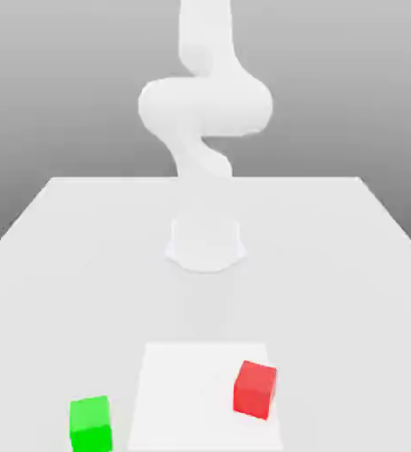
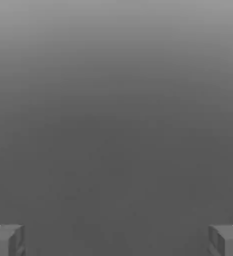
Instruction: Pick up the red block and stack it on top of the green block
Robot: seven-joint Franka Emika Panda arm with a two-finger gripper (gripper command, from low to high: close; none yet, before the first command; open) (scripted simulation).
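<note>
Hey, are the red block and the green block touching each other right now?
Apart. The exterior view shows the red block and the green block resting separately on the table, with bare surface plainly visible between them.

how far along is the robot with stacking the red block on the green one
Nothing is done yet. The red block and the green block sit apart on the table. The gripper is open and empty. Grasping, lifting and stacking all remain.
</note>
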